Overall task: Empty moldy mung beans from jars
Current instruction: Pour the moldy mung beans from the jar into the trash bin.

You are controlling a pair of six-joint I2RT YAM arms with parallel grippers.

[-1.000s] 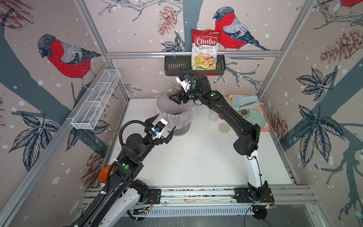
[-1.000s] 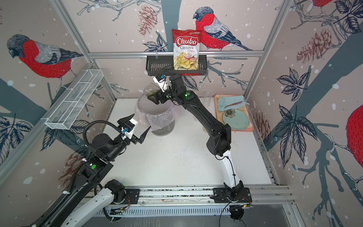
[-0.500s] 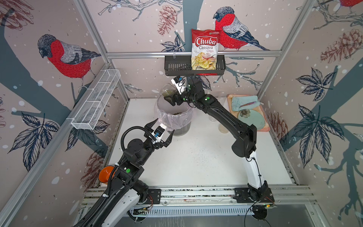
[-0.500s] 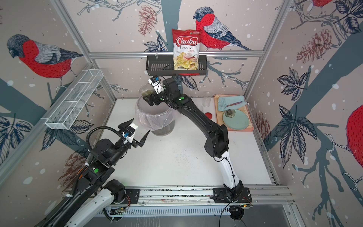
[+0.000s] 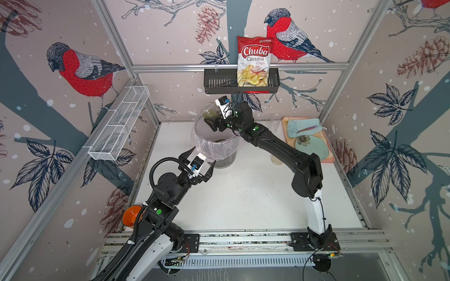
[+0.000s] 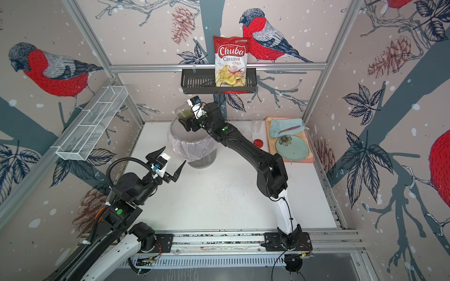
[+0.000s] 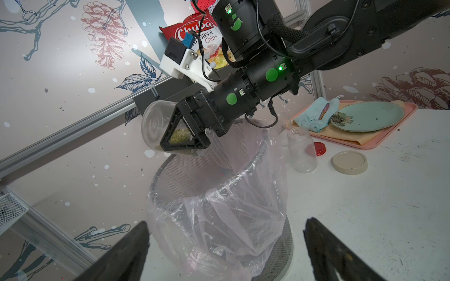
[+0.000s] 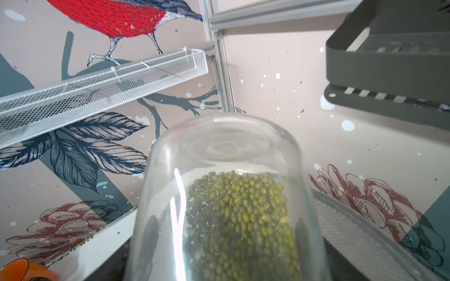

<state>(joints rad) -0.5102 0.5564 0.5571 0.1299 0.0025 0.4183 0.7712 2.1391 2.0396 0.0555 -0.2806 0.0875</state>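
My right gripper [image 5: 214, 121] is shut on a clear lidless jar [image 5: 209, 112], held tilted above the far rim of the grey mesh bin [image 5: 229, 159] with its clear liner. Mung beans [image 8: 241, 219] lie along the jar's lower wall, and the left wrist view shows them [image 7: 180, 135] through one finger's frame. My left gripper [image 5: 204, 155] is open and empty, just in front of the bin, with its fingers [image 7: 323, 243] spread wide. A second, empty jar [image 7: 303, 150] stands to the right of the bin. A red lid [image 7: 320, 148] and a beige lid [image 7: 350, 162] lie near it.
A pink tray [image 5: 326, 155] at the back right holds a green plate [image 5: 310, 147] and a blue cloth. A black wall basket [image 5: 219, 82] with a chips bag hangs just above the held jar. A white mesh shelf [image 5: 119, 126] lines the left wall. An orange cup [image 5: 130, 215] sits front left.
The right arm has turned the jar a little above the bin. The left gripper has shifted only slightly and stays open.
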